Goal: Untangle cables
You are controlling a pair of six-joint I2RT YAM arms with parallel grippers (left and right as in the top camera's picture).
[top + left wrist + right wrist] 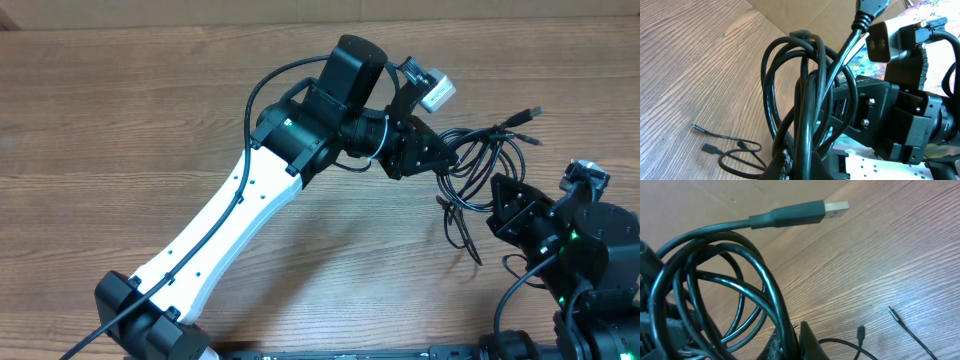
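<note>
Left gripper (441, 163) clenched on cables (487, 150), right gripper (503, 205) likewise — loops knotted between; thin cord (710, 148) loose beside cables; untangling probably mostly ahead.

Even light is casting soft shadows on the surface (100, 120). Glare is bleaching left wrist's upper right; nearest cables (767, 292) are blurring.

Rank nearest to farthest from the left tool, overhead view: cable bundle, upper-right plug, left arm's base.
1. Cable bundle: in the left tool grip.
2. Plug: up and right of it.
3. Left arm's base: far lower left.
</note>
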